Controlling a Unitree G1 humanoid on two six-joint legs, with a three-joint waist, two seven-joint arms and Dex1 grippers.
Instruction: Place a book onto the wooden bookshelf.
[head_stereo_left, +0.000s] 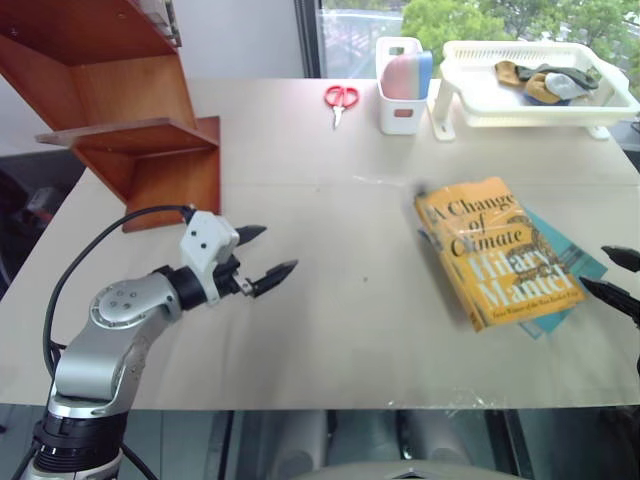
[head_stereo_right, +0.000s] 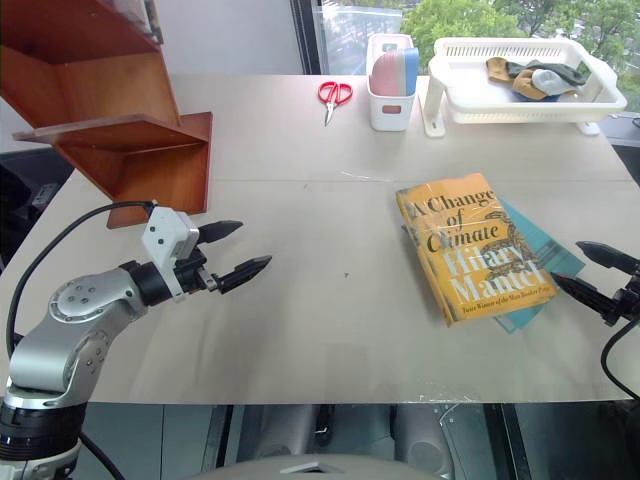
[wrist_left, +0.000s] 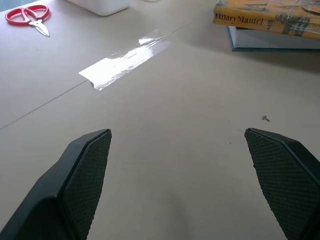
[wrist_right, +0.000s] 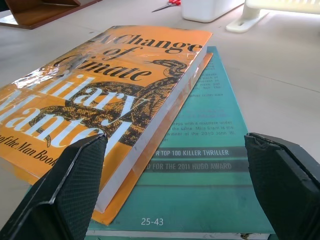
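The book, a glossy yellow-orange paperback reading "A Change of Climate", lies flat on the right of the table on top of a teal book. My right gripper is open at the table's right edge. It points at the two books from close by without touching them, and the orange cover sits just ahead of its fingers. My left gripper is open over bare table on the left, with nothing between its fingers. The wooden bookshelf stands at the far left corner, reddish-brown, with flat boards.
Red scissors lie at the back centre beside a white caddy. A white slotted basket holding cloth items stands at the back right. A strip of clear tape runs across the table's seam.
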